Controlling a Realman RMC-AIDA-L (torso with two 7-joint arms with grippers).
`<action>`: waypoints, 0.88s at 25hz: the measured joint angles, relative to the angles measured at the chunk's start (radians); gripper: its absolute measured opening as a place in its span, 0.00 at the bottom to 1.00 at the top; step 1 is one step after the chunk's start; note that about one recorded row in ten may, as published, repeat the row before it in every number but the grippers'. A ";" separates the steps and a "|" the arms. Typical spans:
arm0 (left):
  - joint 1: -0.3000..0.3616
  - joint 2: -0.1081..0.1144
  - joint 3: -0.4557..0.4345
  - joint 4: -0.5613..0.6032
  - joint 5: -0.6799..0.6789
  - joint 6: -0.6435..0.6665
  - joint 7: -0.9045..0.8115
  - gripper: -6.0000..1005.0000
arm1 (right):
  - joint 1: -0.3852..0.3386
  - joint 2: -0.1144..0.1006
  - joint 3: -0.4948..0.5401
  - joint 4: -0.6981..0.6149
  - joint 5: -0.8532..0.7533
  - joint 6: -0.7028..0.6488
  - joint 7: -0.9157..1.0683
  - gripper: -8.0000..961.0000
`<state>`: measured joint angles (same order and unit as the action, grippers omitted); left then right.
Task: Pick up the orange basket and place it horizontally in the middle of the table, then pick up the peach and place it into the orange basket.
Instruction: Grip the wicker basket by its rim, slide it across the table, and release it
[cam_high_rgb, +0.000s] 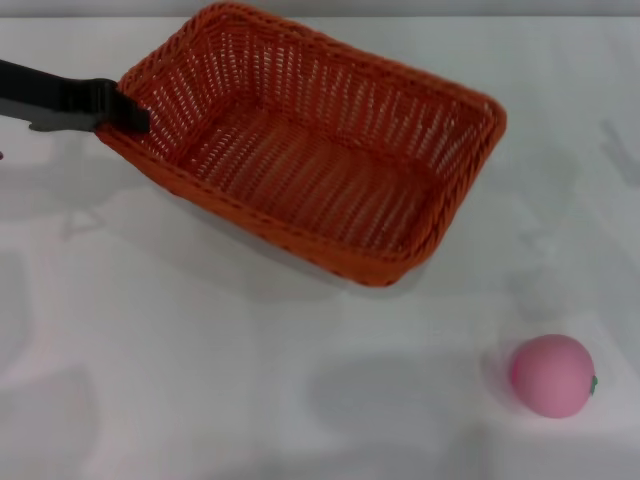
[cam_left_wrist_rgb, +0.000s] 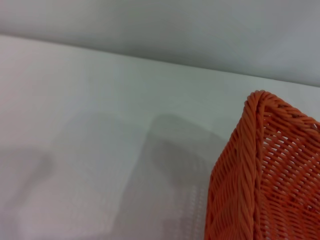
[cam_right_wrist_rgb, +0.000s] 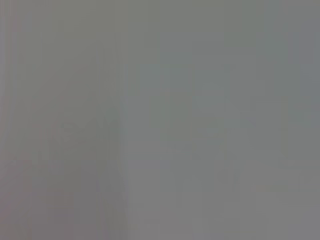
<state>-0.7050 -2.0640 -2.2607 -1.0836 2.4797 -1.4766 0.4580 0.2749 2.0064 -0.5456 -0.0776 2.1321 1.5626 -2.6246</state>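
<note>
Peach (cam_high_rgb: 552, 375) sits on the table (cam_high_rgb: 200, 380) at about 4 o'clock — well apart from the basket (cam_high_rgb: 310, 150). Basket lies skewed from centre toward 11 o'clock, empty. At 9 o'clock the left gripper (cam_high_rgb: 128, 112) is clamped on its short rim — that end looks raised.
</note>
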 joint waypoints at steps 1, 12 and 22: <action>-0.001 0.001 0.000 -0.001 0.004 -0.006 -0.026 0.17 | 0.000 0.000 0.000 -0.002 0.000 0.000 0.000 0.85; -0.089 -0.007 0.006 0.010 0.201 -0.013 -0.292 0.17 | 0.000 -0.002 -0.001 -0.013 0.000 -0.003 0.001 0.84; -0.142 -0.016 0.017 0.069 0.180 0.061 -0.377 0.17 | -0.001 -0.002 -0.001 -0.013 0.000 -0.003 0.001 0.84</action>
<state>-0.8467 -2.0800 -2.2440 -1.0142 2.6595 -1.4160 0.0814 0.2741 2.0048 -0.5462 -0.0908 2.1322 1.5598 -2.6231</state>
